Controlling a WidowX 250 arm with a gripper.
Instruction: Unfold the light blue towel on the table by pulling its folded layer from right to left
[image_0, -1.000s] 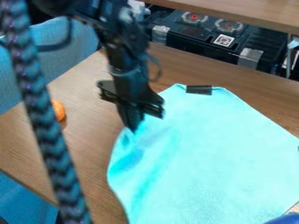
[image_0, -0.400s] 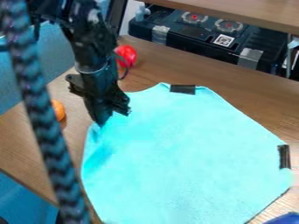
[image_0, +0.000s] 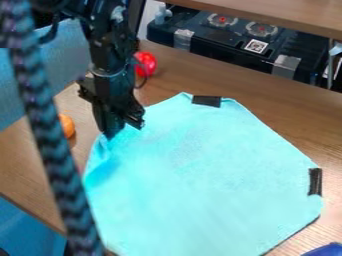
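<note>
The black gripper is at the upper left of the turquoise cloth, its fingers shut on the cloth's left edge. Creases run down from the grip along the left side, while the rest lies spread out over the table. Black tape strips mark the cloth's top corner and its right corner.
On the wooden table a red ball stands behind the arm, and an orange object lies left of the gripper. A braided hose crosses the left foreground. A blue object is at the lower right; a black stove-like box stands behind.
The gripper has moved left, dragging the cloth with it, mostly in the first interval. The red ball and the cloth's right tape strip have come into sight.
</note>
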